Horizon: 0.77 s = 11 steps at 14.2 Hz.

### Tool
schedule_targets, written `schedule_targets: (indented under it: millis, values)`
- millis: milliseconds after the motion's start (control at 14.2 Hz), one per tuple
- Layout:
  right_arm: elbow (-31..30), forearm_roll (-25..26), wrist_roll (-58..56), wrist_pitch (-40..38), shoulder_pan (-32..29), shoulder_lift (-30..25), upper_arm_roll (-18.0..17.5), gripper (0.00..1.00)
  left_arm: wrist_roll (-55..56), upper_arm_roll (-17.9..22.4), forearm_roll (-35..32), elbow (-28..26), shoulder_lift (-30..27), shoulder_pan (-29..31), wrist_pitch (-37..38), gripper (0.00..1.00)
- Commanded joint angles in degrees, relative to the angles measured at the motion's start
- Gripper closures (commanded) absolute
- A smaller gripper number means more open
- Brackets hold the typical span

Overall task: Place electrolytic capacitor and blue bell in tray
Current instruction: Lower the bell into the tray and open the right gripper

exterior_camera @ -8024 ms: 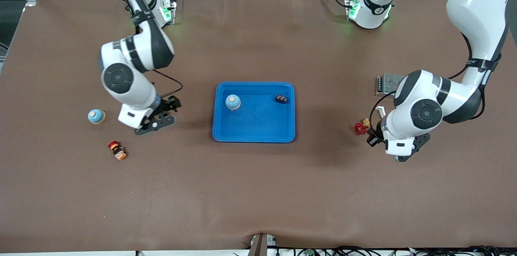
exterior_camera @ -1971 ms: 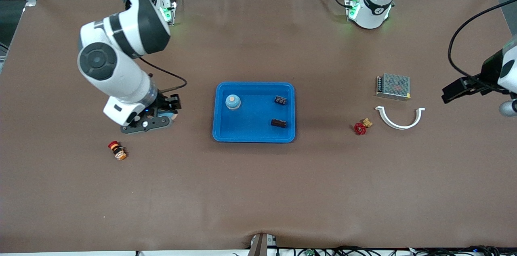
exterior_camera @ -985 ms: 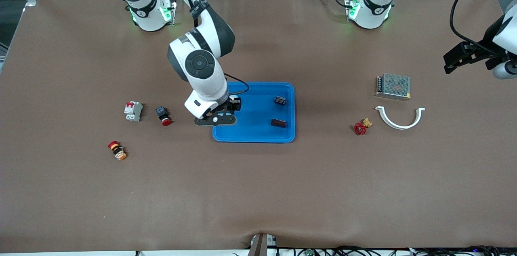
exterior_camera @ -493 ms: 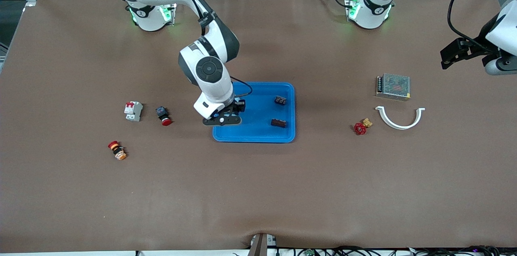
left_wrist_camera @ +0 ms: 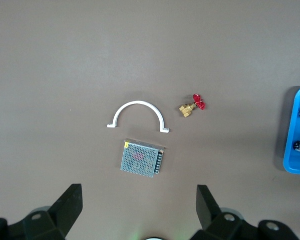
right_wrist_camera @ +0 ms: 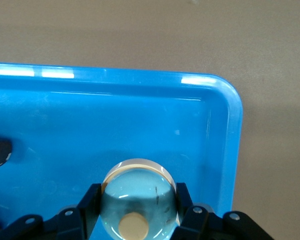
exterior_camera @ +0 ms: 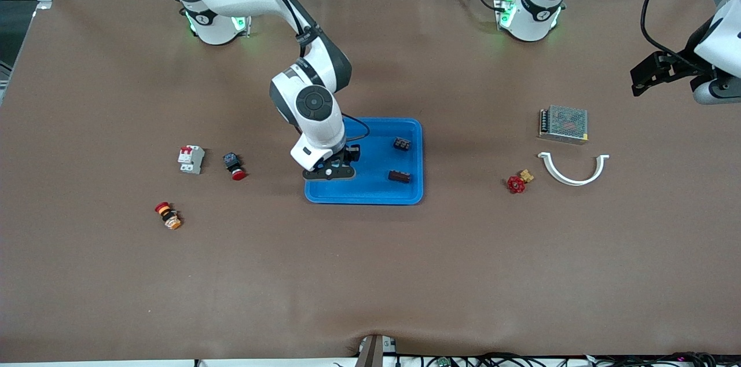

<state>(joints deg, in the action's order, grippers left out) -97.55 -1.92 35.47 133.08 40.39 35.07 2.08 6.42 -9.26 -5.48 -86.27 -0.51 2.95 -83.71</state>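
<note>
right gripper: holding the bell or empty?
Holding it. The right gripper is shut on the blue bell, over the tray.

Your right gripper (exterior_camera: pixel 331 172): over the tray (exterior_camera: pixel 405 193), fingers clamped on a blue bell (right_wrist_camera: pixel 138 200). Your left gripper (left_wrist_camera: pixel 139 207): parked well apart from the tray, jaws spread.

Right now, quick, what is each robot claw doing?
Left claw: open, holding nothing, up over the brown table.
Right claw: closed on the round pale blue bell, over the bright blue plastic tray.

valve (exterior_camera: pixel 516 183), bracket (exterior_camera: pixel 572 169), power supply (exterior_camera: pixel 563 123)
</note>
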Motion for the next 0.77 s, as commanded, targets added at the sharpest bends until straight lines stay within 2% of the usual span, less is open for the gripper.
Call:
schedule_targets:
  millis: [0, 704]
  values:
    - [0.2, 0.5, 0.7, 1.3, -0.5, 0.8, 0.3, 0.59, -1.2, 0.6, 0.9, -2.5, -2.6, -0.5, -0.7, 0.0]
    - [1.0, 0.7, 0.3, 5.3, -1.7, 4.2, 0.6, 0.59, -2.4, 0.6, 3.9, -2.8, -2.9, -0.5, -0.6, 0.0]
